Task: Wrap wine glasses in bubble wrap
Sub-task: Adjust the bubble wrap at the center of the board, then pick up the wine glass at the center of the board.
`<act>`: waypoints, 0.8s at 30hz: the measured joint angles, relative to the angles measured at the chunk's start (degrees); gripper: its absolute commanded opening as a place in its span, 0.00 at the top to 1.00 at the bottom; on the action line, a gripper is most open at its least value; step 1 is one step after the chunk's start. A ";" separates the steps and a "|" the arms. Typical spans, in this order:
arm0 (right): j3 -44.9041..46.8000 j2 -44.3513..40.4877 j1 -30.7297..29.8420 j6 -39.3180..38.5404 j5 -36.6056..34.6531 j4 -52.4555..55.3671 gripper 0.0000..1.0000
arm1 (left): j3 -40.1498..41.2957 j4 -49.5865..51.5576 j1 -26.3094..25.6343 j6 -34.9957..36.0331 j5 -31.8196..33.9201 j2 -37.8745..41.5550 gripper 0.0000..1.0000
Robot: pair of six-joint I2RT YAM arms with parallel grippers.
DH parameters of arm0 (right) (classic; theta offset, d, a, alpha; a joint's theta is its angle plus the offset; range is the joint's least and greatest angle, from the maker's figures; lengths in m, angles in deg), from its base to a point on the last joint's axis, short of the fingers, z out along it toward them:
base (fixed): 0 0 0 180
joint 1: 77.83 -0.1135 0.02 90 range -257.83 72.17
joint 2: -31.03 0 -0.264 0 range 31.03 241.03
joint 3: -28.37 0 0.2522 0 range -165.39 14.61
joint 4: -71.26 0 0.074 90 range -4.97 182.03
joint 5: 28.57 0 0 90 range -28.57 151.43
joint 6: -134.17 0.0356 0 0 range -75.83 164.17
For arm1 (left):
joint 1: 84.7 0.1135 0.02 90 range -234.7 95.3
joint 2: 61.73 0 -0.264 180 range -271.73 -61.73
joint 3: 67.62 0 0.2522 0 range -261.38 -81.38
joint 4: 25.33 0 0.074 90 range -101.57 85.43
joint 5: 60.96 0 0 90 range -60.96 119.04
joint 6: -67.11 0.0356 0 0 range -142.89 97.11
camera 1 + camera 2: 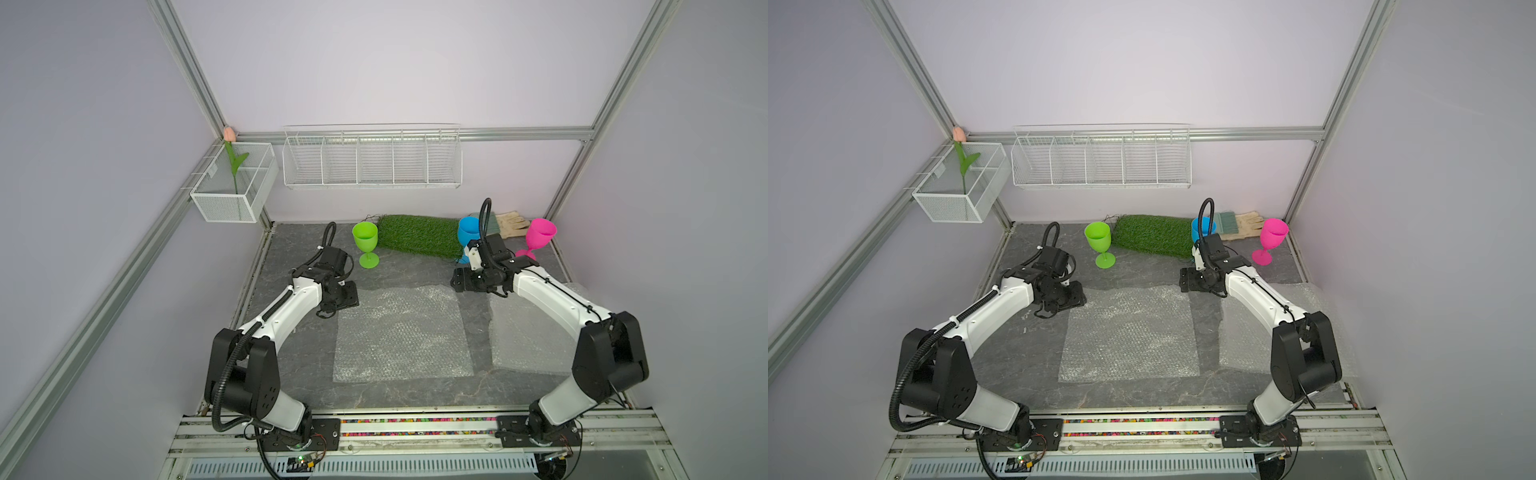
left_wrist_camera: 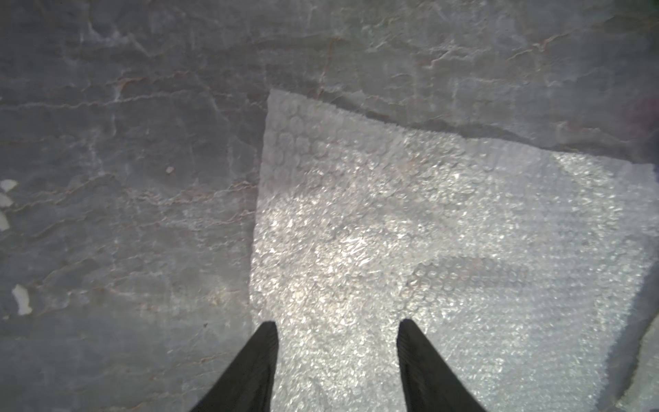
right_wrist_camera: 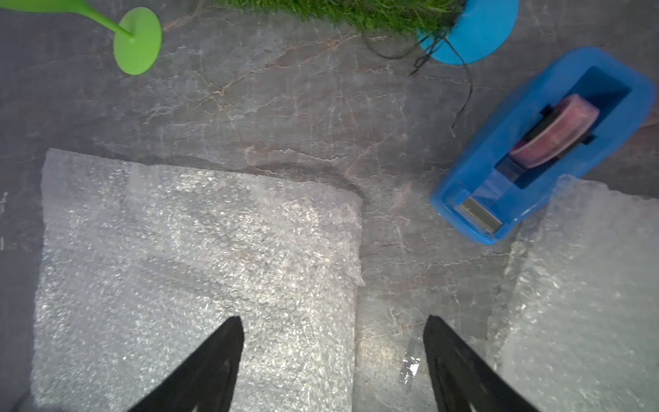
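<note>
Central bubble wrap sheet (image 1: 401, 332) lies flat mid-table (image 1: 299, 374). A second sheet (image 1: 528, 340) lies to its right, with a strip of bare table between them. None of the goblets is on wrap. All stand upright along the far side: green goblet (image 1: 365, 243) on the left, blue goblet (image 1: 467, 232) and pink goblet (image 1: 539, 237) on the right.

Left gripper (image 2: 337, 323) hangs at the central sheet's far-left corner, right gripper (image 3: 333, 318) over its far-right edge. Both pairs of jaws are apart and hold nothing.

Risks for you to watch:
- The sheet looks light, so a brushing finger could drag or fold it.
- Goblets look top-heavy, and a high or off-centre pinch may tip one.
- The blue goblet is hemmed in between the grass mat (image 1: 419, 235) and the tape dispenser (image 3: 542, 146). A loose thread (image 3: 460, 71) from the mat crosses its foot and could snag.

Hard to make out:
- In both top views the right wrist hides the blue goblet's stem and the dispenser.
- The right arm covers part of the second sheet.
- You cannot tell whether there is a third sheet.
</note>
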 measured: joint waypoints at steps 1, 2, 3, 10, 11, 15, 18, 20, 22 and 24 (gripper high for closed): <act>0.00 0.00 0.00 0.02 0.59 -0.35 0.16 | -0.15 -1.42 0.00 -0.17 -0.26 0.04 0.01; 0.00 0.00 0.00 0.04 1.01 -0.55 0.16 | -0.46 -2.91 0.00 -0.28 -0.35 0.09 0.01; 0.00 0.00 0.00 0.04 1.20 -0.66 0.16 | -0.90 -4.22 0.00 0.00 -0.37 0.11 0.01; 0.00 -0.04 0.00 0.04 1.64 -0.74 0.16 | -10.21 -11.28 -0.02 2.43 0.72 -2.75 0.00; 0.00 -0.09 0.00 0.04 1.64 -0.72 0.16 | -12.09 -12.50 -0.04 2.78 0.94 -4.09 0.00; 0.00 -0.52 0.00 0.07 1.64 0.11 0.16 | -16.37 -15.56 -0.07 4.07 1.38 -8.70 0.00; 0.00 -1.38 0.00 0.24 1.62 0.66 0.16 | -19.69 -16.13 -0.52 4.94 2.54 -12.61 0.00; 0.00 -2.23 0.00 0.24 1.64 1.03 0.16 | -22.58 -16.13 -0.98 5.40 3.67 -15.34 0.00; 0.00 -2.95 0.00 0.24 1.64 1.40 0.16 | -25.11 -16.11 -1.27 5.81 4.81 -17.70 0.00; 0.00 -3.50 0.00 0.24 1.62 1.77 0.16 | -27.43 -16.11 -1.46 6.05 6.08 -19.91 0.00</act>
